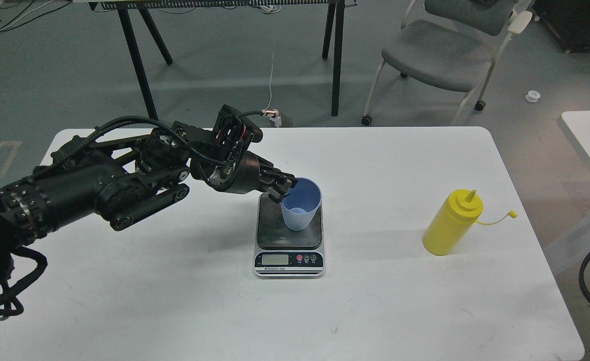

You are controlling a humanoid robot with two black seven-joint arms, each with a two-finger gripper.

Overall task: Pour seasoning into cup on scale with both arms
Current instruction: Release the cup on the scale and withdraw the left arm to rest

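White counter carries the scale, cup upright on its platform. My left jaws close on the cup's rim, apparently steadying it. Bottle stands well apart, uncapped; right jaws unseen.

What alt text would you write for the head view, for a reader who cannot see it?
The robot's left hand grips the rim of a light blue cup standing on a kitchen scale on a white table. A yellow squeeze bottle, cap off, stands untouched to the right.
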